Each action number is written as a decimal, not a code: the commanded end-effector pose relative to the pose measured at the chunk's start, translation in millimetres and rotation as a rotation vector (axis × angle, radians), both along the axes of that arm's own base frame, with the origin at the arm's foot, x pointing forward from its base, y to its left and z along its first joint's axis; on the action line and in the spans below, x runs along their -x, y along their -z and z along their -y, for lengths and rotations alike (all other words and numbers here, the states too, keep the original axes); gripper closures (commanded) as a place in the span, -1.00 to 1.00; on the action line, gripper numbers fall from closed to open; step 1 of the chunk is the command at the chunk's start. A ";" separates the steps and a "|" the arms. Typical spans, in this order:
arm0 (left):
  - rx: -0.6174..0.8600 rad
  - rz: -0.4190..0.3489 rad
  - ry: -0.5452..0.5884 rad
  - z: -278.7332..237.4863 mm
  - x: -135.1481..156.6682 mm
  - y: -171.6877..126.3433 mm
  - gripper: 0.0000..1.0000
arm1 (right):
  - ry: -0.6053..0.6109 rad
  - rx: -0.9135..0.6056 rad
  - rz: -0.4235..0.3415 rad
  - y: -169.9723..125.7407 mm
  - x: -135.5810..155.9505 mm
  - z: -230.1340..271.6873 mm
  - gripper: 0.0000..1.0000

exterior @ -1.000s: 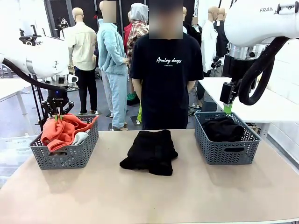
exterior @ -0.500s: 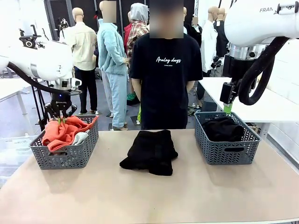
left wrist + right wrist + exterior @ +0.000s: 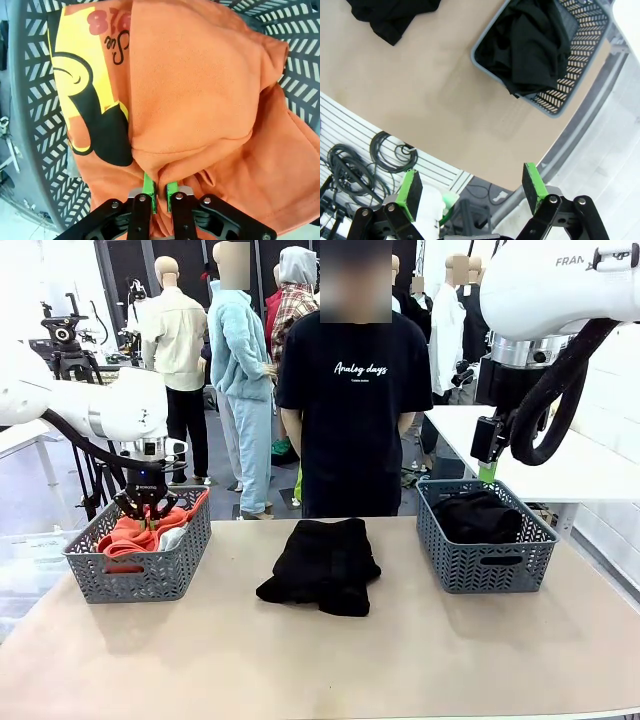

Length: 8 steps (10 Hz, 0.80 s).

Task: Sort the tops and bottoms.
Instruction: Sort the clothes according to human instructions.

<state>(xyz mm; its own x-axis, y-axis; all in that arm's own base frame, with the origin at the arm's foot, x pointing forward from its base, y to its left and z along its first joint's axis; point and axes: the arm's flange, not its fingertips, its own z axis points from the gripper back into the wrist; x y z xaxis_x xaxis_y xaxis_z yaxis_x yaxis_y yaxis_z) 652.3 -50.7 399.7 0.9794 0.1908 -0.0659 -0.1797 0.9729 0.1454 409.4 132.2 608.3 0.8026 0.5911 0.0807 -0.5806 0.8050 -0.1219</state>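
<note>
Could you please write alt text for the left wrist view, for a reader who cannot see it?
The left gripper, its green-padded jaws shut, pinches a fold of a bright orange-red cloth top lying in a grey plastic lattice basket. The top carries a yellow and black print with red lettering along one side.

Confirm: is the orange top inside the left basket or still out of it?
Inside. The orange top lies below the left basket's rim, and the left gripper is shut on a fold of it.
</note>
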 end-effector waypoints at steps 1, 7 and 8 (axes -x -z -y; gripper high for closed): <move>0.018 -0.017 0.019 -1.2 -2.3 -10.6 0.71 | 0.017 0.021 0.000 -1.1 -0.8 -1.2 -1.00; 0.067 0.055 0.042 -12.5 9.9 -48.6 -1.00 | 0.017 0.021 0.000 -1.1 -0.8 -1.2 -1.00; 0.080 0.062 0.044 -15.1 10.9 -54.2 -1.00 | 0.017 0.021 0.000 -1.1 -0.8 -1.2 -1.00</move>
